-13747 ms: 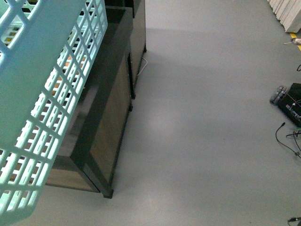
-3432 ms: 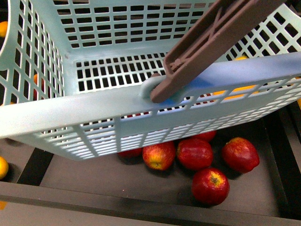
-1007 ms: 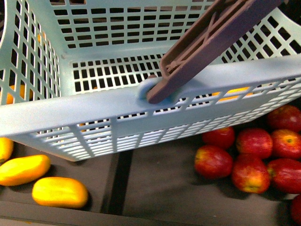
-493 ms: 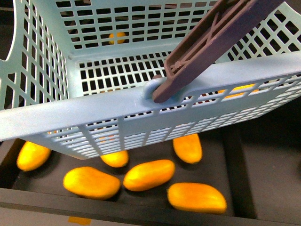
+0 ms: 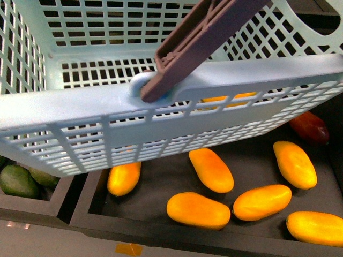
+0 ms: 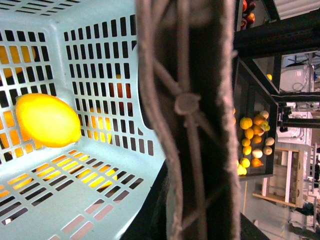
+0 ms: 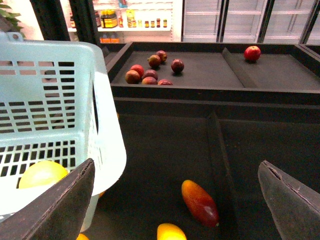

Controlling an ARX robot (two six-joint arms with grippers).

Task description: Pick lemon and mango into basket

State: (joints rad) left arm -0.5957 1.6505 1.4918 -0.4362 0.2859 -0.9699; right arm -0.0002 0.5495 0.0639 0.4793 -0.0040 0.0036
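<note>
**A:** Arm pose?

**B:** We log the right fingers spread wide with nothing between them. They hang over the dark tray, just beside the basket. For the left fingers we cannot tell: the brown handle fills the left wrist view, close and blurred.

**A:** Where are the task items?

**B:** The lemon lies inside the basket, on the slotted floor against a wall. The basket hangs tilted above the tray with its handle raised. The mangoes lie loose in the tray beneath it. A red-flushed mango lies ahead of the right fingers, clear of them. We note green fruits in the next compartment to the left and apples in a far tray.

**A:** Any writing?

**B:** The bottles on a back shelf carry labels, but these are too small for us to read.
</note>
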